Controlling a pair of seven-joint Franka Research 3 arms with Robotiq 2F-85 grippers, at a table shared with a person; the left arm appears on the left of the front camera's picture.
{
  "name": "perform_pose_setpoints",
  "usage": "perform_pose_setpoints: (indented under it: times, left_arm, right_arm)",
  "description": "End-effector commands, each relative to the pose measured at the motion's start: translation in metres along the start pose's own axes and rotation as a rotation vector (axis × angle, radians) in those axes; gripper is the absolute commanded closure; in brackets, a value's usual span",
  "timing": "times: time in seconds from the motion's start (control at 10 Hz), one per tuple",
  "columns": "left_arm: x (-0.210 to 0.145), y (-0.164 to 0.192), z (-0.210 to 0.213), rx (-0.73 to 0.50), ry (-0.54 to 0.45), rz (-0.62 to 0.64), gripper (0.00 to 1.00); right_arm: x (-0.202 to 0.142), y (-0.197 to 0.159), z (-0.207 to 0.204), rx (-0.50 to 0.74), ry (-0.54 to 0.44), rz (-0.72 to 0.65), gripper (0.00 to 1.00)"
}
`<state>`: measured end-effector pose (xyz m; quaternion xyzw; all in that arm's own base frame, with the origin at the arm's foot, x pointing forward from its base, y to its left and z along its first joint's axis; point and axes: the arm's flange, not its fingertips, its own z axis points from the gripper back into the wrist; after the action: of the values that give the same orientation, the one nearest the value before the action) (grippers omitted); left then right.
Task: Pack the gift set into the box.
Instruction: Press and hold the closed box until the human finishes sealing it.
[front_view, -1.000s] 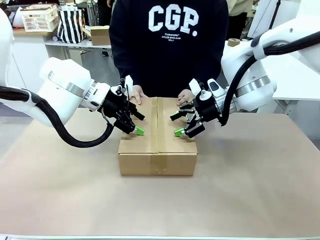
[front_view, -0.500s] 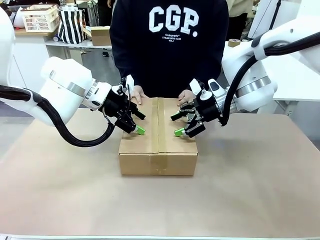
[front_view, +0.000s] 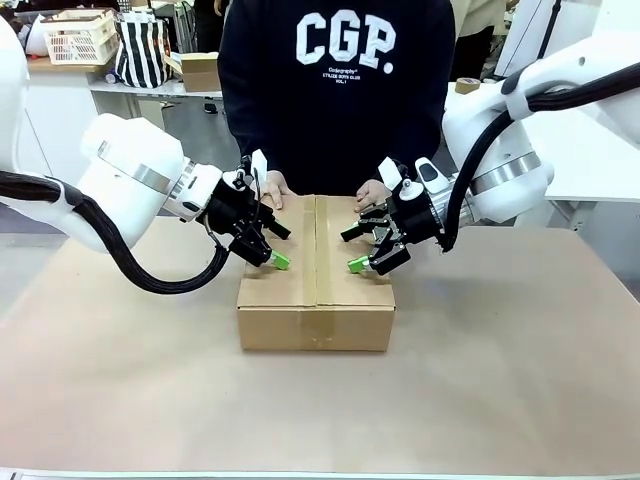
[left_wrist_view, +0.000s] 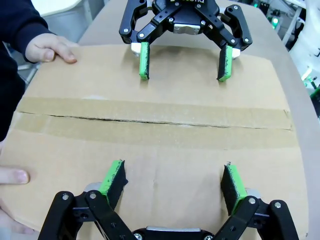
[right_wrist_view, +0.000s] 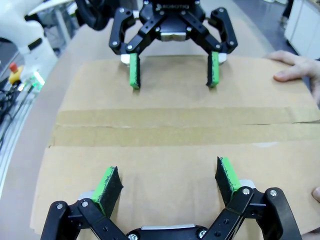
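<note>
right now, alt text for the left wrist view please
The left gripper, fingers spread, hangs over a closed cardboard box with a taped centre seam; the right gripper faces it, also open. A person's hand rests on one box corner.

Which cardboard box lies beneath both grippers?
The large taped box mid-table, under the left gripper and right gripper; the small box sits far behind.
</note>
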<state>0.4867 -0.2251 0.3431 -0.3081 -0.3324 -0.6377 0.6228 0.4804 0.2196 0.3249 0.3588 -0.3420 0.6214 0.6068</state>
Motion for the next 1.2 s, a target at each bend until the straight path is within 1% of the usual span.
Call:
perform_pose_setpoints:
  times: [0.0,1.1]
  left_arm:
    - [-0.0031,-0.0012,-0.0009,-0.004,-0.001,0.002,0.00]
    - [-0.0031,-0.0012,-0.0009,-0.004,-0.001,0.002,0.00]
  right_arm:
    - [-0.0014,0.0004,-0.0009,0.002,0.000,0.014,0.00]
    - [-0.0014,0.0004,-0.0009,0.002,0.000,0.014,0.00]
